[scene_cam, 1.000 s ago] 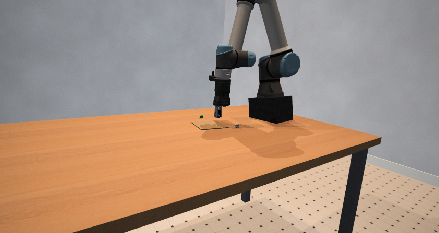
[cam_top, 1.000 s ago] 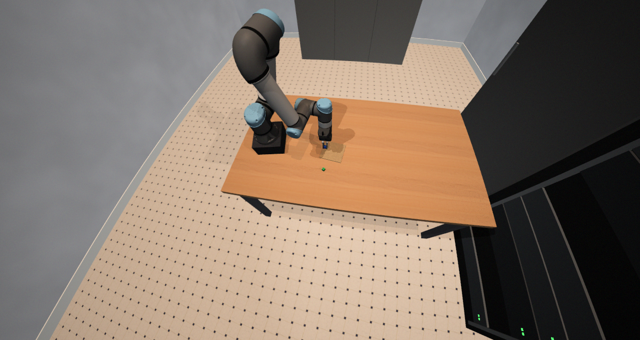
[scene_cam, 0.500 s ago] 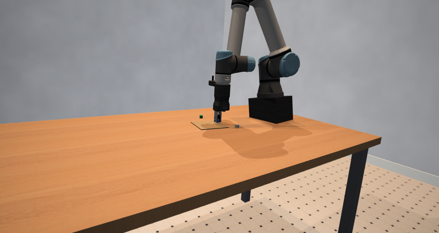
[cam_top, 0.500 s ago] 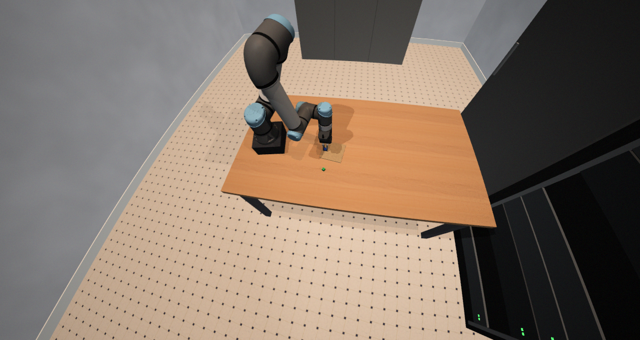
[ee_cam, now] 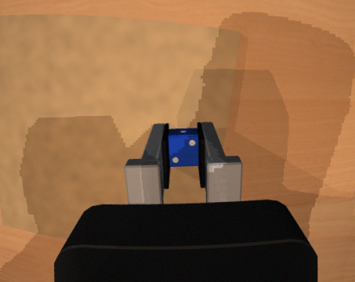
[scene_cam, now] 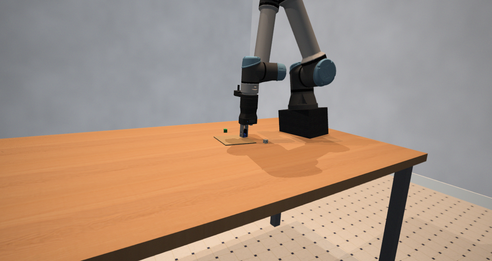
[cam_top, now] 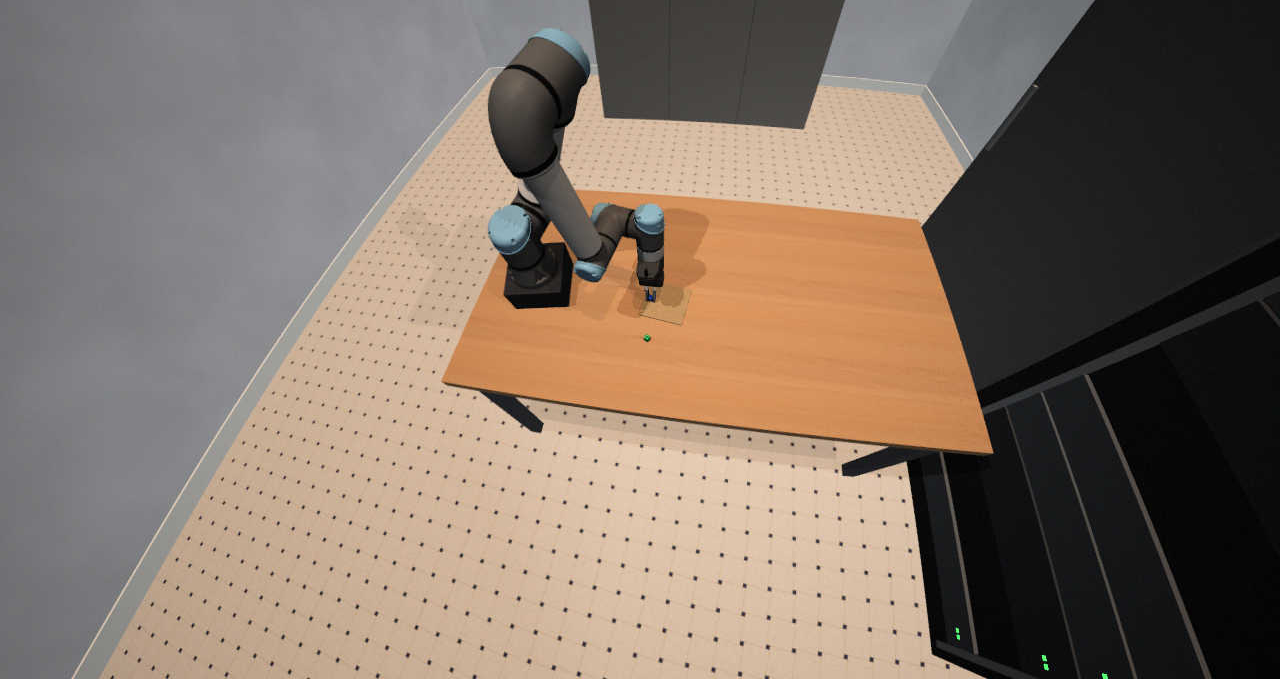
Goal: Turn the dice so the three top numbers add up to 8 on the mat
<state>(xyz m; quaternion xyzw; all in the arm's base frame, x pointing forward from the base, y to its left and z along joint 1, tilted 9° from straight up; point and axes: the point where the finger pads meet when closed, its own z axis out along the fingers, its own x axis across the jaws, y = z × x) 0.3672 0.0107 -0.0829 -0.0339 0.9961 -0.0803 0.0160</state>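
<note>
So the setup is a plain wooden table (scene_cam: pixel 172 177) with dark legs, standing on a beige tiled floor (cam_top: pixel 402 541) with a grid of little dark dots. Grey walls all round, a tall grey cabinet (cam_top: pixel 716 39) at the far end of the room, and a black rack (cam_top: pixel 1118 227) with small green lights on the right in the top view.

The arm sits on a black block base (scene_cam: pixel 318 128) at the middle of the table's left edge as the top camera sees it. Its gripper (ee_cam: pixel 183 153) points straight down over the thin tan mat (scene_cam: pixel 228 140) and is clamped on the blue die (ee_cam: pixel 183 147). In the wrist view the face toward the camera shows two pale pips. The die hangs low over the mat; I can't tell if it's touching.

The green die (scene_cam: pixel 225 130) sits on bare wood just off the mat's edge, and the white die (scene_cam: pixel 265 141) is also off the mat, on the side toward the base. The arm's shadow spreads across the wood and part of the mat.
</note>
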